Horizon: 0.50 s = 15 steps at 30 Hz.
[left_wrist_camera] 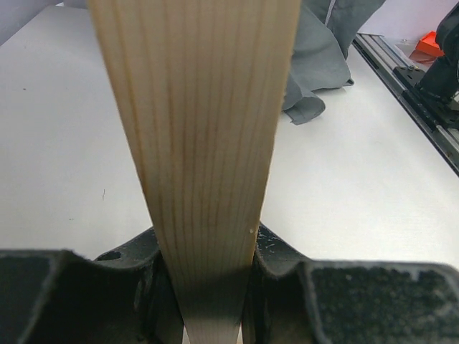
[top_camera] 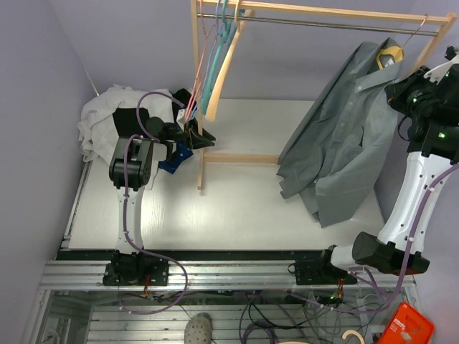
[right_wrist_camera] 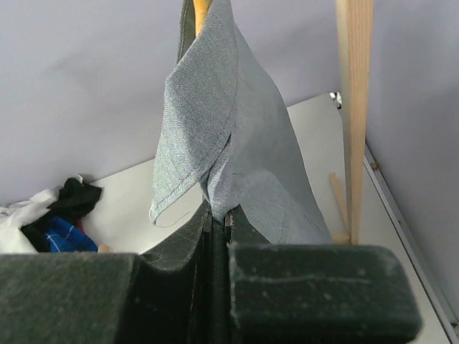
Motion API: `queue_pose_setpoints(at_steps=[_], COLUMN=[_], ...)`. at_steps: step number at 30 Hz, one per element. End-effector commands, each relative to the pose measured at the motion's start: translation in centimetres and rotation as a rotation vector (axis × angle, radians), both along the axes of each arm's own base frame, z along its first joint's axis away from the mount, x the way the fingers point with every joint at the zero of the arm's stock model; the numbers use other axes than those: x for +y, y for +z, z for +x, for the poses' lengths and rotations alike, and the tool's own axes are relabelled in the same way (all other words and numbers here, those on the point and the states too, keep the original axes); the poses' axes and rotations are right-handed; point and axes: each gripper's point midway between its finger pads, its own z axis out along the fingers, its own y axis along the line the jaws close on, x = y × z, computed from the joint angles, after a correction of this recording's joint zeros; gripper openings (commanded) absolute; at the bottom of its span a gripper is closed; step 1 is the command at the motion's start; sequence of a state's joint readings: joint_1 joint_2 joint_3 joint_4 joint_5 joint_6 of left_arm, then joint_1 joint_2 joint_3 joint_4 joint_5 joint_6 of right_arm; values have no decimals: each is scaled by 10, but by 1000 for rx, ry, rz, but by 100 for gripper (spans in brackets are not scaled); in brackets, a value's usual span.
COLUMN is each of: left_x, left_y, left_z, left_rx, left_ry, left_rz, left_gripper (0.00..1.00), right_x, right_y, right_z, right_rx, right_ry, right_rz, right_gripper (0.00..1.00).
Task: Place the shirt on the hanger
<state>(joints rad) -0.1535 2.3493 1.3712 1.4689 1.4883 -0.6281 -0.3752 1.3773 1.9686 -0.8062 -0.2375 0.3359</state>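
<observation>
Robotics lab: aluminium base rails (top_camera: 237, 276), loose cables (top_camera: 267, 315), plain lilac walls (top_camera: 129, 43), white table (top_camera: 229, 215).

No text, label, brand, number or sign can be read in any of the three views.
</observation>
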Motion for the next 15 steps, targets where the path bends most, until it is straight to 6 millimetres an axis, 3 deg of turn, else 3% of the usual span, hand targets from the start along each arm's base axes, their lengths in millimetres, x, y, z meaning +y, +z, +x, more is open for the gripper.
queue_pose_setpoints(at_steps=[1, 10, 11, 12, 14, 15], left_x=[6, 8, 9, 9, 10, 10], left_y=[14, 14, 15, 15, 16, 16], left_z=[-10, -7, -6, -5, -4, -4], left_rx=[-186, -185, -186, -186, -185, -186], left_ry=[-14, -4, -2, 0, 4, 4], left_rz=[-16, -19, -19, -20, -21, -21], left_gripper=[7, 7, 7, 7, 7, 7], right_x=[-8, -27, -25, -23, -17, -15], right_y=[18, 30, 29, 27, 24, 24], right_z=[-5, -19, -17, -15, -13, -12], right_rx=[-92, -125, -120, -115, -115, -120], right_ry=[-44, -159, -145, -127, -91, -78], right_rz=[-8, -48, -48, -47, -43, -42], right_gripper=[0, 0, 7, 28, 89, 98])
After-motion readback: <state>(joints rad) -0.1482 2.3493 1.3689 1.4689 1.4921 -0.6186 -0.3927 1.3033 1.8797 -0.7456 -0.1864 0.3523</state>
